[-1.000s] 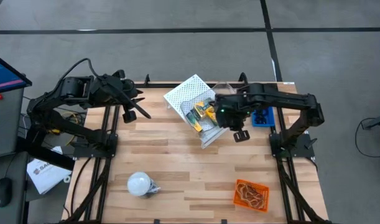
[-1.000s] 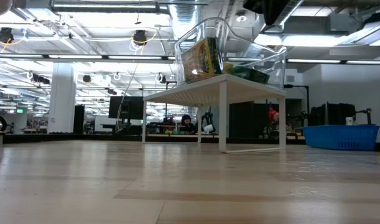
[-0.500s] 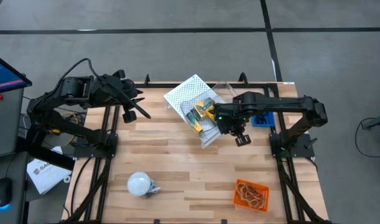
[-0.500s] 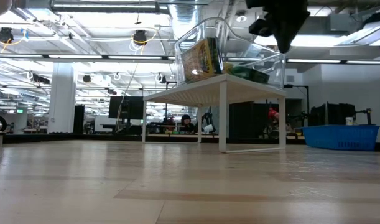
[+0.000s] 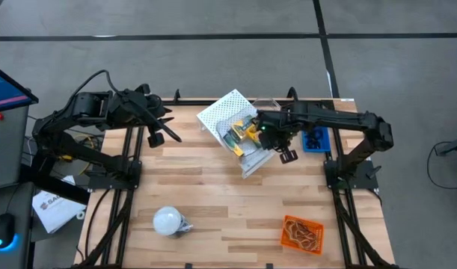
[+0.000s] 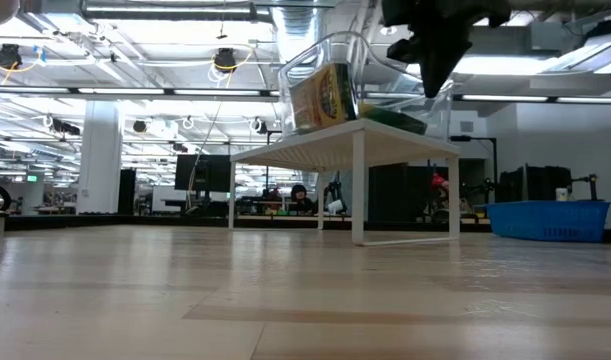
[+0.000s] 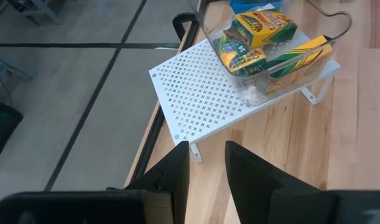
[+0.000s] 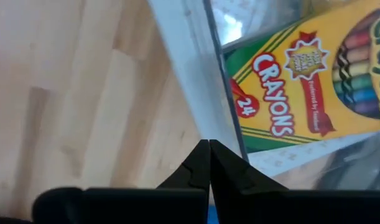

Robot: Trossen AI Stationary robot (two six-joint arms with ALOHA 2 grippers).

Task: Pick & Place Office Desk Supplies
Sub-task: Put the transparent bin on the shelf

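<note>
- Right gripper point(image 8: 209, 163), fingers pressed together, hovers beside the clear bin point(image 7: 272, 61) on the white perforated shelf point(image 7: 202, 96).
- Crayon box point(image 8: 314, 81) inside reads "CRAYONS 24".
- Left gripper point(image 7: 206, 171), narrowly parted, waits at the table's far-left corner.

In the right wrist view, a yellow-and-green crayon box point(image 8: 308, 81) fills the upper right of the frame and reads "CRAYONS" in red-edged letters on a yellow background, with "24" beside it on a red mark. At the far right edge, a cut-off word probably begins "Cray". The crayon boxes point(image 7: 258, 37) at the upper centre of the left wrist view carry print too small to read.
</note>
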